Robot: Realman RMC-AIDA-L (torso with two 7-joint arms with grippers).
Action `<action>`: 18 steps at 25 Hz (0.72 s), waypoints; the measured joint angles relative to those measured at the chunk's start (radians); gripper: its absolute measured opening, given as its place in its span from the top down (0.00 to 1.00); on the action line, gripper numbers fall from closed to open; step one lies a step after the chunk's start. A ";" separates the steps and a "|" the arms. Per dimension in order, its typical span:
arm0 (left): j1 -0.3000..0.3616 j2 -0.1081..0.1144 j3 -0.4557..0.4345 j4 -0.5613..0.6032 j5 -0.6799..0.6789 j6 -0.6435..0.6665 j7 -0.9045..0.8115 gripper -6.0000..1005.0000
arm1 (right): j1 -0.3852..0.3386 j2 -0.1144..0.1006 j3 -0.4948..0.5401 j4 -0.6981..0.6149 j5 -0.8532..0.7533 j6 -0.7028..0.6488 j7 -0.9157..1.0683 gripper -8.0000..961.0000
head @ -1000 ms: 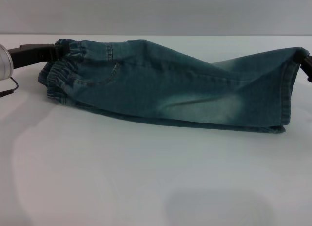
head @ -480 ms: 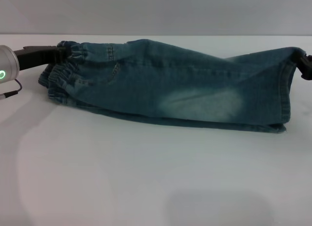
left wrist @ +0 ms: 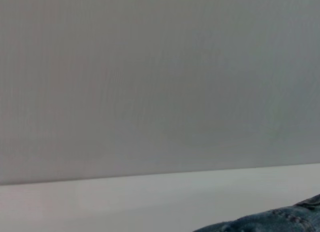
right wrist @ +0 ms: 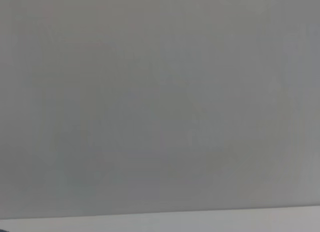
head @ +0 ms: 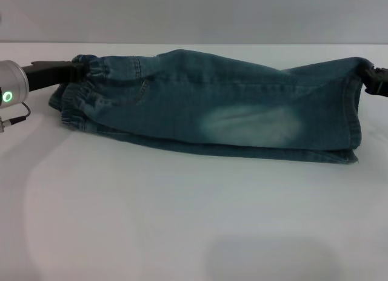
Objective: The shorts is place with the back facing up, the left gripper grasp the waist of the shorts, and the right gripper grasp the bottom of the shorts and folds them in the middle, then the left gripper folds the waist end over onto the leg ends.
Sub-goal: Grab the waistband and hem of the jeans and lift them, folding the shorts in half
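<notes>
Table (head: 182,232): white, runs beneath both grippers and carries the shorts.
Shorts (head: 212,105): faded blue-green denim, folded lengthwise, stretched between the two grippers; lower folded edge rests on the table, upper edge is held up at both ends. A sliver of denim (left wrist: 270,223) shows in the left wrist view.
Waist (head: 85,90): puckered elastic band, at the left gripper's end, its top corner in that gripper's jaws.
Hem (head: 354,111): straight stitched leg edge, at the right gripper's end, its top corner at that claw.
Left gripper (head: 73,71): black jaws pinching the waist's top corner; silver wrist with green light behind it.
Right gripper (head: 371,74): small black claw pinching the hem's top corner.
</notes>
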 joint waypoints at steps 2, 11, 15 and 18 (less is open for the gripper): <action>-0.001 0.000 0.003 -0.004 -0.001 -0.002 0.000 0.94 | 0.002 0.000 -0.006 0.005 0.000 0.005 0.000 0.99; 0.002 0.002 0.015 -0.013 -0.003 -0.006 0.000 0.94 | 0.002 0.000 -0.027 0.016 -0.004 0.008 -0.003 0.98; 0.003 0.005 0.014 -0.020 -0.003 0.001 -0.015 0.94 | -0.002 0.000 -0.042 0.016 -0.005 0.008 -0.009 0.97; 0.000 0.008 0.021 -0.021 0.007 0.012 -0.035 0.94 | -0.005 0.001 -0.051 0.016 -0.002 0.008 -0.009 0.96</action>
